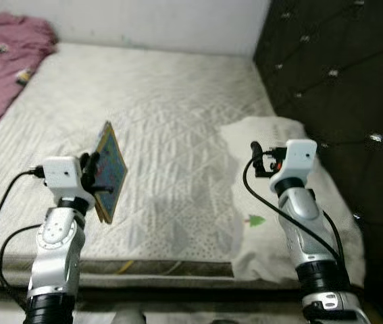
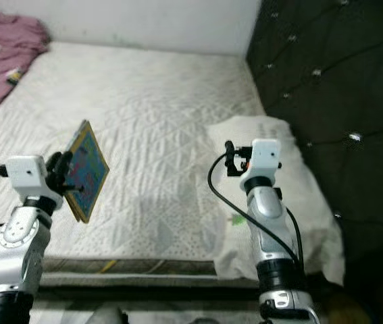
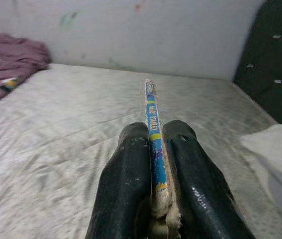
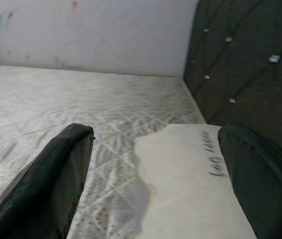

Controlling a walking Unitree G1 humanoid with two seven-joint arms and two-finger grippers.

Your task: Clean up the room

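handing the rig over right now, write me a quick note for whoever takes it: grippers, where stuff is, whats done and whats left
Left gripper: shut on a thin book, held on edge above the mattress, near its front edge.
Right gripper: open, holding nothing, raised over the white pillow by the dark tufted headboard.
Other things: a pink blanket is bunched at the far left corner of the bed, with a small item on it too blurred to name.
Done: the book is off the bed and in hand.
Left: put the book away somewhere proper, then probably deal with the blanket and straighten the pillow.
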